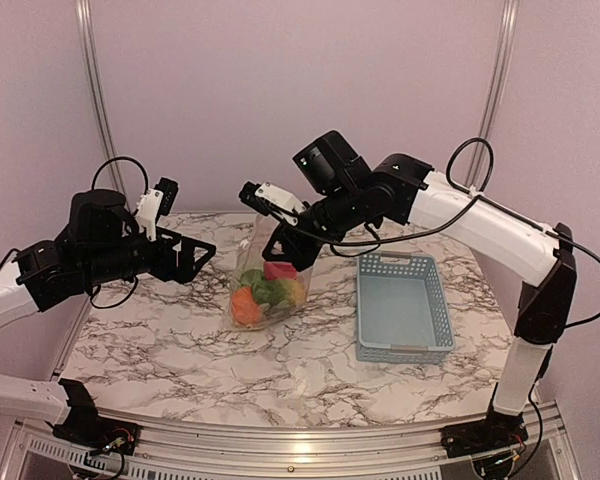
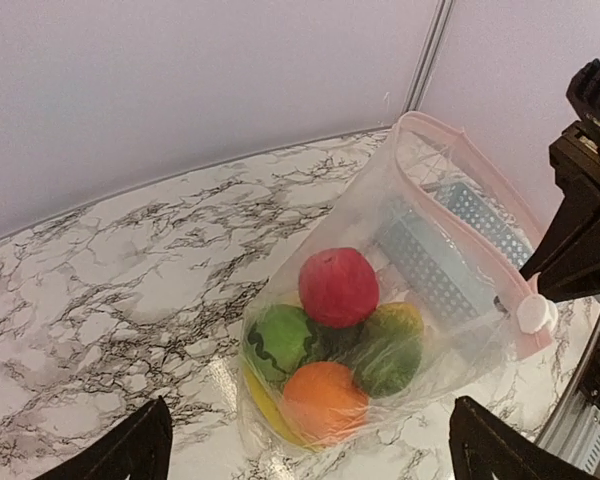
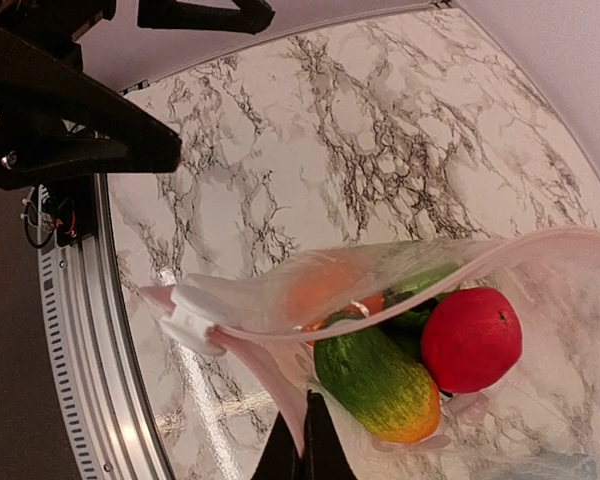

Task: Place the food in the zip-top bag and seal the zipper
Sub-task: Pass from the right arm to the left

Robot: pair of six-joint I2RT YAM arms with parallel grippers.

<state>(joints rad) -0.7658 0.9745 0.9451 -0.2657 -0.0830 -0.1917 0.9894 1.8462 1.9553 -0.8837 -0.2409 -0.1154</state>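
The zip-top bag (image 1: 263, 290) rests on the marble table, its top held up. Inside lies the food: a red apple (image 2: 338, 287), an orange (image 2: 323, 400), a green pepper (image 2: 283, 340), a green-orange mango (image 3: 375, 375) and a yellow banana (image 2: 263, 405). The pinkish zipper (image 2: 480, 190) gapes open, its white slider (image 2: 535, 312) at one end. My right gripper (image 3: 305, 455) is shut on the bag's rim near the slider (image 3: 192, 318). My left gripper (image 2: 310, 460) hangs open to the left of the bag, apart from it, with nothing between its fingers.
A grey-blue perforated basket (image 1: 403, 305) stands right of the bag, with nothing in it. The table's back edge meets the wall and a metal rail (image 1: 280, 455) runs along the front. The left arm (image 3: 70, 130) is at the top left of the right wrist view.
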